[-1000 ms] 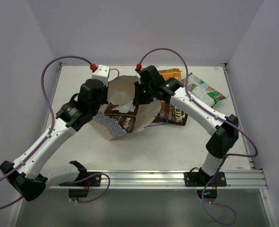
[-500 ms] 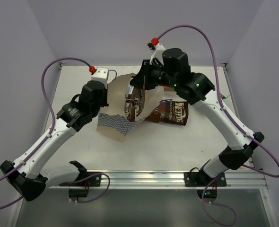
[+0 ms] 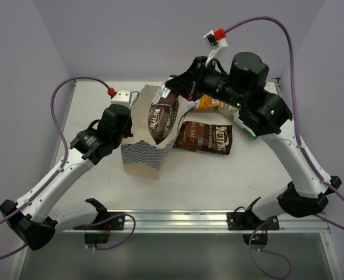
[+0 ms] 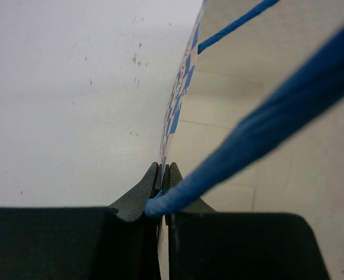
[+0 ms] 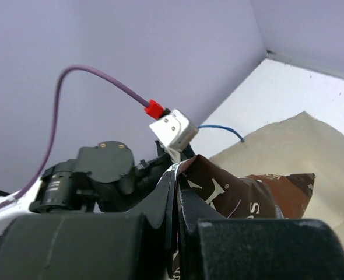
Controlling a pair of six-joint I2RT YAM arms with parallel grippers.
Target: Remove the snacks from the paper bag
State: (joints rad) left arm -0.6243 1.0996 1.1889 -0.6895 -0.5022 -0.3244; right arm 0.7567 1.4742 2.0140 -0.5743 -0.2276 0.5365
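While the paper bag [image 3: 141, 156] with the checkered band stands near the middle of the table [image 3: 102, 192], the left gripper [image 4: 163, 178] is at the bag's left rim. It is pinched flat on the paper wall there, with a blue cord handle [image 4: 259, 111] caught between its fingers.

Over the bag's mouth hangs a dark brown packet [image 3: 163, 116]. The right gripper [image 3: 171, 87] is above the bag's far edge and clamped tight on the packet's top edge. In the right wrist view the crinkled brown foil sits squeezed between the two fingers. The packet dangles straight below that gripper, its lower end at the bag's mouth. Whether it is clear of the rim cannot be told.

Just right of the bag a second dark brown packet [image 3: 206, 137] lies flat on the table. An orange packet [image 3: 209, 104] lies beyond and right of the bag, partly under the right arm, which crosses above both.

Half a second ago the bag leaned over and the held packet sat lower, half inside it. A full second ago the right gripper was down in the mouth. Now the bag stands straighter and the packet has been drawn up.
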